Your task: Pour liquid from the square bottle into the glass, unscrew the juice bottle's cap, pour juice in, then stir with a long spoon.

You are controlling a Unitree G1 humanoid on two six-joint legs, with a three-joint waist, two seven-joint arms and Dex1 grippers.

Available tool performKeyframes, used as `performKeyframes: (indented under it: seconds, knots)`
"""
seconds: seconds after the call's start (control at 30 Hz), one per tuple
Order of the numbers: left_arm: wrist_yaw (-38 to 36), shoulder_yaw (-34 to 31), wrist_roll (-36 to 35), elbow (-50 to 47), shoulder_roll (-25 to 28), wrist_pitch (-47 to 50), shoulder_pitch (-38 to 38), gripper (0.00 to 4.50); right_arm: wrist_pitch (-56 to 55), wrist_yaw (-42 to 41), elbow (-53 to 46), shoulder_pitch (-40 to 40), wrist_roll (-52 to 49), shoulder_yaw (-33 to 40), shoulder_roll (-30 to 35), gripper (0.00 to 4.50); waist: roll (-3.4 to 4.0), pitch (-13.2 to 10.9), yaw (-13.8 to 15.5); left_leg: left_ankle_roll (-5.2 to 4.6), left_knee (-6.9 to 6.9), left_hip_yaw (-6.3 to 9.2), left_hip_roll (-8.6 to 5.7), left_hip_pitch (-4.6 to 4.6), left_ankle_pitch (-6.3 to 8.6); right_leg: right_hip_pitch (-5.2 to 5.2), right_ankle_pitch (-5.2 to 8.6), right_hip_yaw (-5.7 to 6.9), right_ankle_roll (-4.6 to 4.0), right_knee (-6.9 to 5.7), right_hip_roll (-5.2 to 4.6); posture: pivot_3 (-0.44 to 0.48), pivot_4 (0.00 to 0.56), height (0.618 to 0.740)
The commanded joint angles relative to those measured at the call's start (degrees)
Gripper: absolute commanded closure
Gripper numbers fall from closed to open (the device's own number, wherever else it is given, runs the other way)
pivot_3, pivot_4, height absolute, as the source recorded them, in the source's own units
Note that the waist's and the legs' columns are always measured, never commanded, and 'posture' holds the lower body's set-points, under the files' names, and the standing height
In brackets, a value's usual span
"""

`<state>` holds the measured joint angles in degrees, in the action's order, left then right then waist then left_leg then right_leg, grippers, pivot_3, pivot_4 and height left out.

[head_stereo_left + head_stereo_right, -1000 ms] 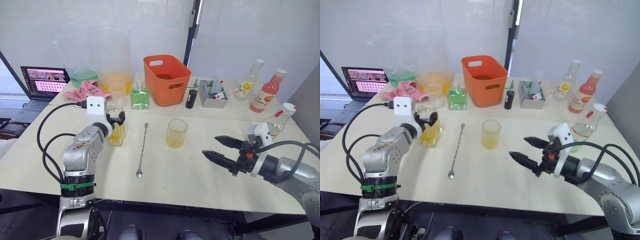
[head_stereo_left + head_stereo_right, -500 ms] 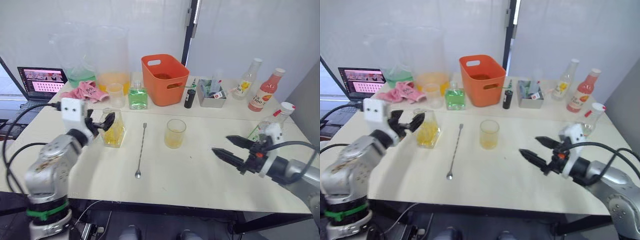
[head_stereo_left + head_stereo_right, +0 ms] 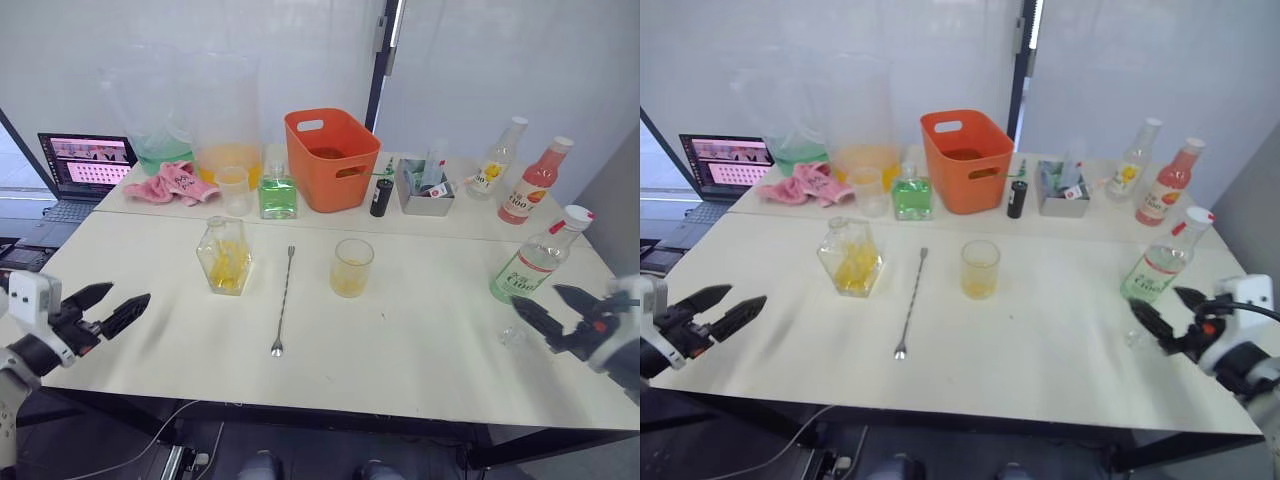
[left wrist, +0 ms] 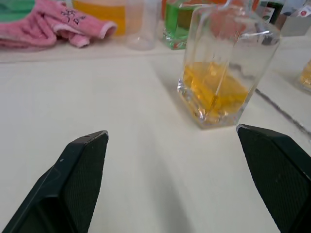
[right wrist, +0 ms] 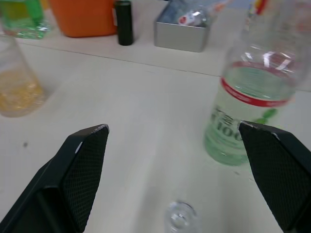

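Juice bottle (image 3: 530, 266) next, I judge: glass (image 3: 352, 267) already holds yellow liquid, square bottle (image 3: 225, 255) stands alone. Head view: my left gripper (image 3: 108, 309) low at the near left table edge, my right gripper (image 3: 550, 315) just beside the bottle, both spread and empty. Left wrist view: decanter ahead between my fingers. Right wrist view: bottle near my right finger, cap (image 3: 1198, 216) out of view; needs gripping, then unscrewing.

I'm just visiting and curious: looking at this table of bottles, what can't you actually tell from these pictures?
- Inside the orange basket: its wall hides the contents in the head views.
- The juice bottle: the right wrist view cuts off its top, so the cap can't be seen there.
- The labels on the far bottles: too small to read.
- The metal box: its contents are too small to make out.
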<state>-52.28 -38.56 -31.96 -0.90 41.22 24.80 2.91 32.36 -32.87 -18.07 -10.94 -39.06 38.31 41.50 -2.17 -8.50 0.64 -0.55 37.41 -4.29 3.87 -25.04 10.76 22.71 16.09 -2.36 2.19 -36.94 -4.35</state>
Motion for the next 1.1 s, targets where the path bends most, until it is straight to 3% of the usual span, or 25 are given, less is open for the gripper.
performKeyframes:
  seconds: [0.03,0.27,0.5,0.73,0.83,1.1]
  knots:
    - [-0.9,-0.6,0.5,1.2,0.0,-5.2,0.4,0.02,-3.7,-1.4,1.7,-2.7,2.6,4.4,0.1,0.0,0.0,0.0,0.0,0.0,-0.09,-0.14,0.0,0.0,0.0,0.05,0.02,-0.02,-0.04,0.01,-0.07,0.0,0.15,0.739]
    - [-0.6,2.5,2.6,4.3,-2.2,-11.8,1.0,0.02,-2.6,0.7,-0.5,-3.0,3.4,3.1,-1.0,0.0,0.0,0.0,-0.7,-0.03,-0.4,-0.49,0.03,0.38,-0.02,-0.04,-0.04,-0.23,0.08,0.01,-0.05,0.0,0.15,0.739]
    - [-1.6,3.5,0.4,3.0,-3.0,-12.1,2.0,0.02,-1.4,3.8,-2.9,-2.2,3.1,2.2,-3.3,0.0,0.0,0.0,-1.2,-0.08,-0.49,-0.52,0.07,0.42,-0.05,-0.05,-0.09,-0.22,0.2,0.01,-0.02,0.0,0.15,0.739]
    - [-5.4,8.8,-5.7,-9.0,-1.4,-3.6,4.4,0.02,3.8,15.4,-7.7,5.7,3.1,-0.9,-6.4,0.0,0.0,0.0,-1.4,0.02,-0.5,-0.54,0.09,0.43,0.0,0.0,-0.09,-0.22,0.19,-0.01,-0.04,0.0,0.15,0.739]
    - [-4.8,13.6,-9.9,-16.3,-0.7,2.1,1.4,0.02,5.9,22.0,-7.1,12.0,6.3,-4.1,-7.2,0.0,0.01,0.0,-1.3,0.01,-0.5,-0.54,0.08,0.42,-0.01,-0.01,-0.09,-0.24,0.19,-0.01,-0.06,0.0,0.15,0.739]
    - [-3.8,24.9,-15.2,-24.7,-1.0,8.9,-11.6,0.02,6.5,28.6,1.9,25.2,11.8,-8.6,-7.5,0.0,0.03,0.0,-1.3,-0.19,-0.5,-0.55,-0.03,0.38,-0.14,-0.03,-0.07,-0.28,0.27,-0.02,0.03,0.0,0.15,0.739]
